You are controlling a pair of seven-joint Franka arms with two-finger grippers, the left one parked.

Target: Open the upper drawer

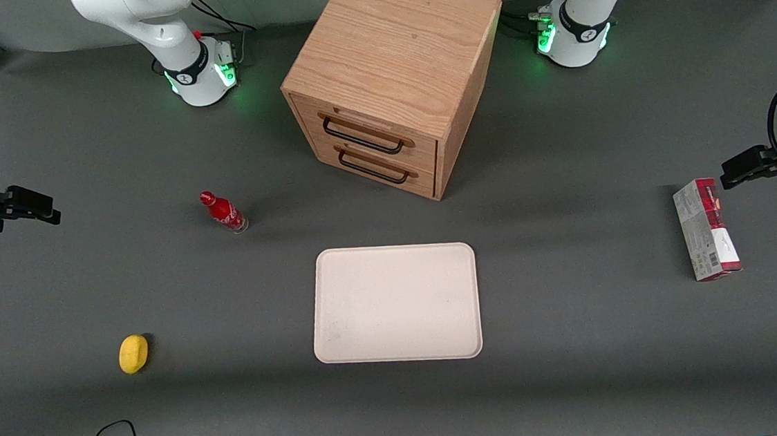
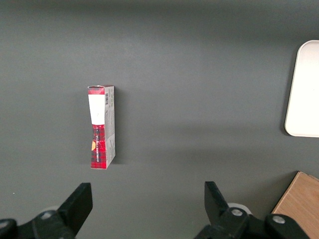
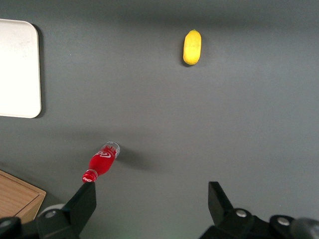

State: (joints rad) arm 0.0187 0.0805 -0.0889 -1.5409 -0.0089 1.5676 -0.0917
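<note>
The wooden cabinet [image 1: 389, 45] stands at the back middle of the table, its front turned toward the front camera and slightly toward the working arm's end. The upper drawer [image 1: 367, 125] looks shut, its thin black wire handle [image 1: 363, 141] lying against its face, with the matching lower drawer [image 1: 374, 162] beneath it. My gripper [image 1: 48, 209] hangs above the mat at the working arm's end of the table, far from the cabinet. Its fingers stand open with nothing between them [image 3: 152, 191]. A corner of the cabinet [image 3: 15, 199] shows in the right wrist view.
A red bottle [image 1: 223, 212] [image 3: 101, 162] lies between my gripper and the cabinet. A yellow fruit [image 1: 133, 353] [image 3: 192, 47] lies nearer the front camera. A white tray [image 1: 395, 304] [image 3: 15, 69] lies in front of the cabinet. A red-and-grey box [image 1: 705, 228] [image 2: 102, 127] lies at the parked arm's end.
</note>
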